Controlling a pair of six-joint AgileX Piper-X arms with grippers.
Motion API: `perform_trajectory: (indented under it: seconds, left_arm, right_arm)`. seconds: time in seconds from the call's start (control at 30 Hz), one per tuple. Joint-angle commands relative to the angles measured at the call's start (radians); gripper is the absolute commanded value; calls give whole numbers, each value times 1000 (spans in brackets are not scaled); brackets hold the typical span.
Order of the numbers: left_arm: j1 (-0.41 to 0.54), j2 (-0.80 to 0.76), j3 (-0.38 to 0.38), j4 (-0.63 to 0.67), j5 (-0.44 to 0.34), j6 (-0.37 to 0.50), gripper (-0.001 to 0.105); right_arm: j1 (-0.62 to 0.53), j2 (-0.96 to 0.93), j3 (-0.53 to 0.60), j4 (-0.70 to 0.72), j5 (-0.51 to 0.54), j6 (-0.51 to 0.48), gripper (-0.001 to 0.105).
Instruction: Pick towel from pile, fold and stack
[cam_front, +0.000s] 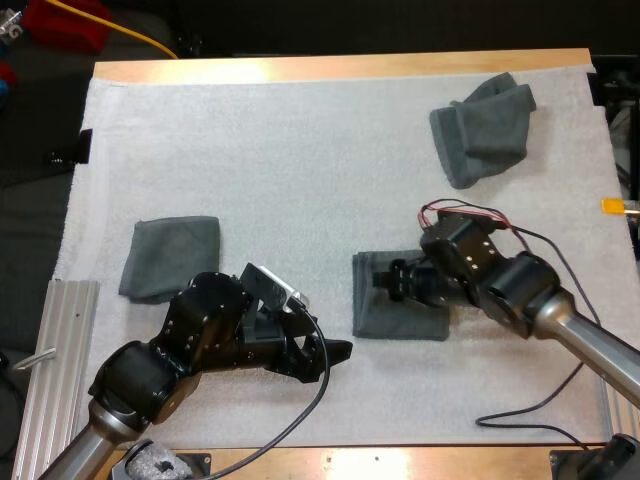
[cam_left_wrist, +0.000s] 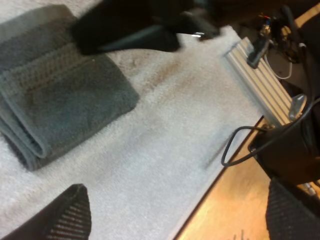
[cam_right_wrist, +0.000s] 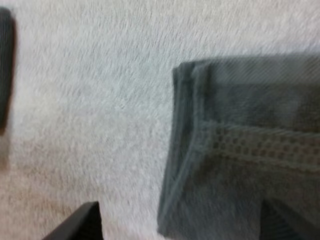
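Closest in, left gripper (cam_front: 335, 353): fingers (cam_left_wrist: 75, 212) spread, clear of everything, above bare white mat (cam_front: 300, 150); centre towel (cam_front: 395, 315) folded flat mid-mat, directly beneath right gripper (cam_front: 386, 282), fingers (cam_right_wrist: 80, 222) apart over its edge, pinching nothing; folded towel (cam_front: 170, 257) at mat's left side, well apart from it, so no stack yet; crumpled towel (cam_front: 485, 125) lying loose near far right corner; by the look of it: two folds seemingly done, stacking pending, one towel left to pick and fold.
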Motion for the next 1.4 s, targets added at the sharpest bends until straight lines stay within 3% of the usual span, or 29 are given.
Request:
perform_trajectory:
  seconds: [0.0, 0.4, 0.77, 1.13, 1.37]
  left_arm:
    - [-3, -9, -8, -14, -13, 8, 70]
    - [-3, 136, -8, -47, -34, 11, 70]
    - [-3, 335, -8, -231, -90, -8, 70]
    - [0, 565, -8, -334, -93, -84, 70]
    - [4, 692, -8, -409, -110, -87, 70]
  right_arm:
    - [2, -21, -2, 36, 10, -22, 63]
    - [2, -226, -2, 210, 10, -24, 63]
    - [2, -364, -2, 322, 10, -43, 63]
    - [2, -383, -2, 369, 10, -78, 63]
    - [2, -383, -2, 369, 8, -78, 63]
